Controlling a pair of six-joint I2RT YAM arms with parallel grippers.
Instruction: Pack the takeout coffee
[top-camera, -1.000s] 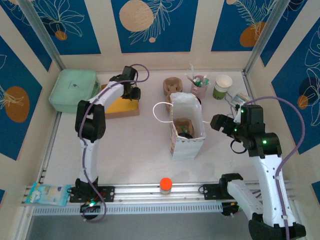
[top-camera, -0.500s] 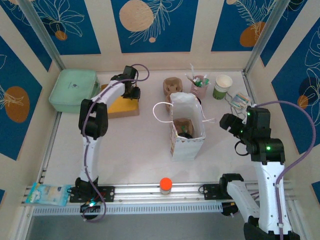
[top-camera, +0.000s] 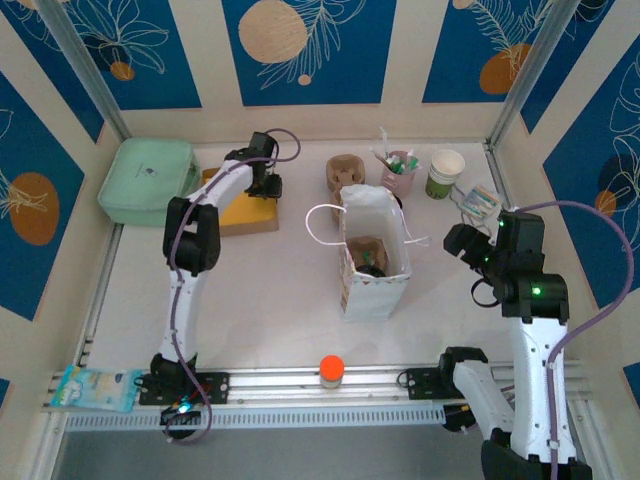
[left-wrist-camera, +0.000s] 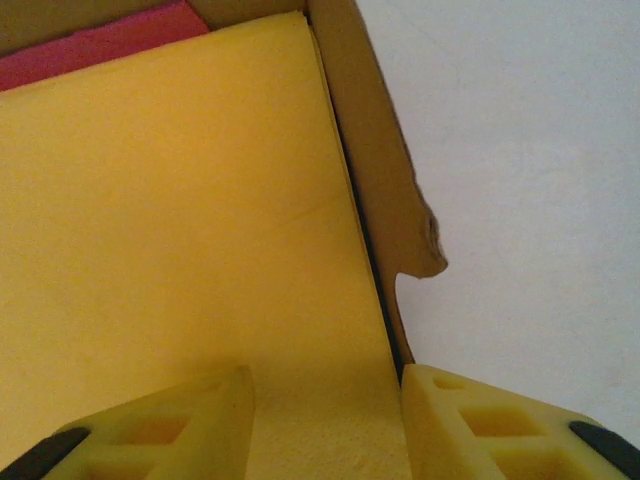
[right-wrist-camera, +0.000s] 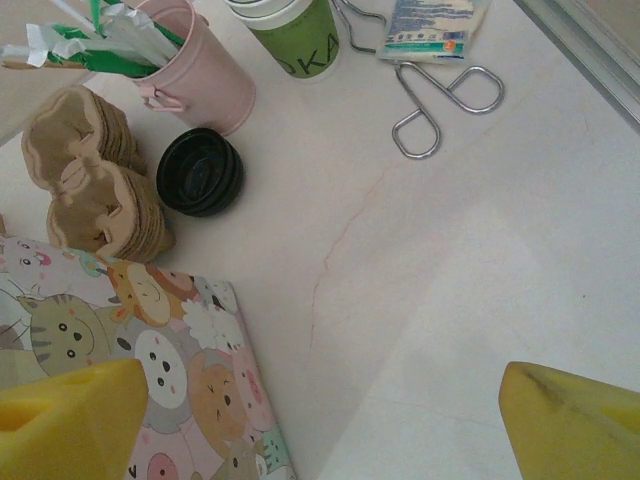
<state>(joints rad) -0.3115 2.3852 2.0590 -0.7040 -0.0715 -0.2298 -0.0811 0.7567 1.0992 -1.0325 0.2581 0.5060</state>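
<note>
The takeout coffee (top-camera: 369, 263) shows as a dark lid with a bit of green, sitting by a brown carrier inside the upright white paper bag (top-camera: 375, 290) at the table's middle. My right gripper (top-camera: 455, 241) hovers right of the bag, open, its yellow fingertips (right-wrist-camera: 70, 420) wide apart over bare table with nothing between them. The bag's cartoon-printed side (right-wrist-camera: 170, 370) is at the lower left of the right wrist view. My left gripper (top-camera: 265, 185) is at the back left above a cardboard box with a yellow sheet (left-wrist-camera: 170, 200). Its jaws stand partly apart, holding nothing.
Along the back right stand a stack of brown carriers (right-wrist-camera: 95, 185), black lids (right-wrist-camera: 200, 172), a pink cup of sticks (right-wrist-camera: 195, 70) and a lidless green cup (right-wrist-camera: 295, 35). A bent metal wire holder and a packet (right-wrist-camera: 430, 25) lie nearby. A pale green container (top-camera: 147, 178) sits back left.
My right arm has drawn back to the right, away from the bag. The left gripper's jaws have narrowed a little over the yellow sheet.
</note>
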